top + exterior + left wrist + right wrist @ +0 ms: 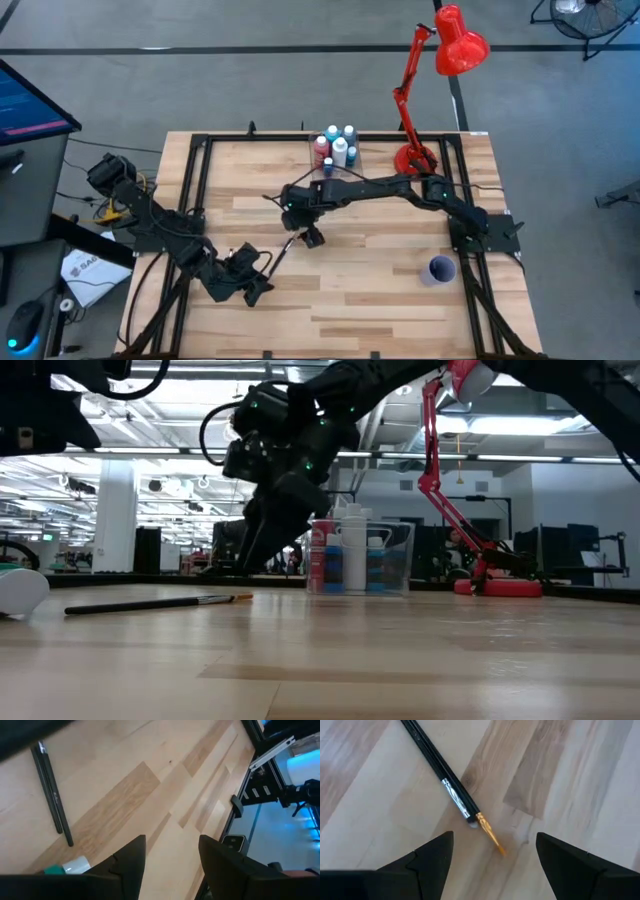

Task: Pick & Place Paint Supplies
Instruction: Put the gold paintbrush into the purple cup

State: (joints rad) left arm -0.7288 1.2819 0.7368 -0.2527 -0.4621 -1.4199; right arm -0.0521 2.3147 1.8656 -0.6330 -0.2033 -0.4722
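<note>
The right gripper (490, 857) hangs over the middle of the wooden table (380, 290) with its fingers spread wide and nothing between them; directly beneath lie the dark paintbrushes (445, 782), side by side on the wood, one ending in an orange bristle tip (491, 836). The right arm reaches in a long arc from the right edge, wrist bent downward. The left gripper (170, 865) rests low near the front left, fingers parted and empty, close to the handle ends of the brushes and a white tube with a blue-green cap (67, 867), partly cut off. Paint bottles (345, 555) stand upright in a clear box (400, 560) at the far edge.
</note>
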